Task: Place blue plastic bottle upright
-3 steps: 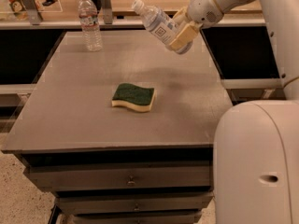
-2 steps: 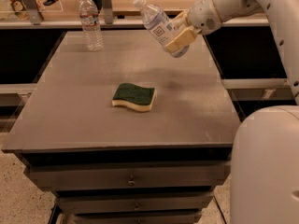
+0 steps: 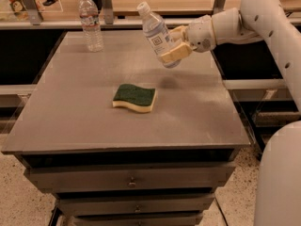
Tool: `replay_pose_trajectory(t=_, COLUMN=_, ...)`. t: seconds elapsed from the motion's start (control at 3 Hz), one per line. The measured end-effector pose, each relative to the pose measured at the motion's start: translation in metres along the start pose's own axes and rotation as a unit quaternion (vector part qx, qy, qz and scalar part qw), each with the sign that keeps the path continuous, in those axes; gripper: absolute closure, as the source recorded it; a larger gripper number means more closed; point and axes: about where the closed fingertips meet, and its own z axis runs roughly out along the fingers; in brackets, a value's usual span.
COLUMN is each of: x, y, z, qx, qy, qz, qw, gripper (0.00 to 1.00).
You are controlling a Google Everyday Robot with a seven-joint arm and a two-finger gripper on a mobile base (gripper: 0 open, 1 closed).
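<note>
The blue plastic bottle point(image 3: 157, 36) is held in the air above the far right part of the tabletop point(image 3: 70, 107), pinched at its lower body by the tool point(image 3: 174, 44) — its white cap is tipped up and to the left, so it is tilted rather than upright. A green-and-yellow sponge point(image 3: 134, 98) is seen lying near the tabletop's middle, and a clear water bottle point(image 3: 91, 22) is stood upright at the far left corner.

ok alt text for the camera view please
The two-finger gripper holds a small clear plastic bottle with a pale blue label, tilted, in the air above a grey table bearing a green-and-yellow sponge and an upright clear water bottle.
</note>
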Motion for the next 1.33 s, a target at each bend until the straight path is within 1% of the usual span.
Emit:
replay_pose_trajectory(t=0.33, x=0.009, y=0.001, z=0.014, qx=0.007, qy=-0.031, qz=0.009, qw=0.9995, gripper=1.0)
replay_pose_trajectory(t=0.67, x=0.017, y=0.003, z=0.024, qx=0.014, qy=-0.059, qz=0.026, qw=0.9978, gripper=1.0)
replay_pose_trajectory(t=1.0, x=0.025, y=0.006, z=0.036, qx=0.019, qy=-0.083, qz=0.046, qw=0.9953, gripper=1.0)
replay_pose_trajectory(t=1.33, x=0.027, y=0.008, z=0.04, qx=0.022, qy=-0.094, qz=0.053, qw=0.9939, gripper=1.0)
